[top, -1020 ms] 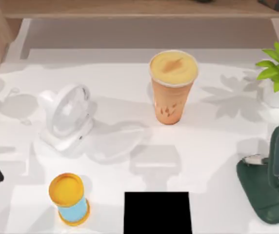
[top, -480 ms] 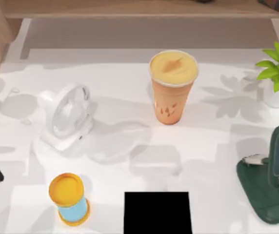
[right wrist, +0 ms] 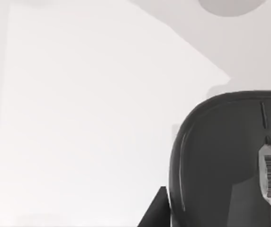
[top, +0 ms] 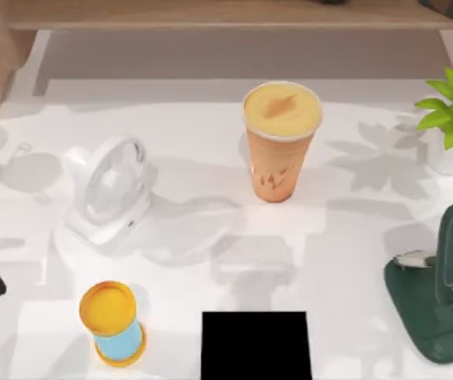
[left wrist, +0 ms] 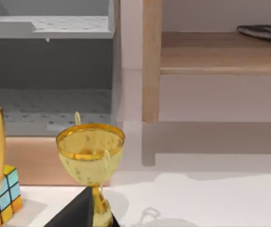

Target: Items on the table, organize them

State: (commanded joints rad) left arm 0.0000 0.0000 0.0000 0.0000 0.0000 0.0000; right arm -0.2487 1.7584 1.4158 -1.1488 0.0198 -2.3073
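While one cup (top: 280,141) stands, one mouse (right wrist: 230,161) lies.

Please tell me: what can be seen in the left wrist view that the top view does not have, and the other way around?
The left wrist view has a gold trophy cup and a colourful puzzle cube. The top view has the orange drink cup, a white desk fan, a yellow-capped blue container, a potted plant and a dark green stand. Both share the white table.
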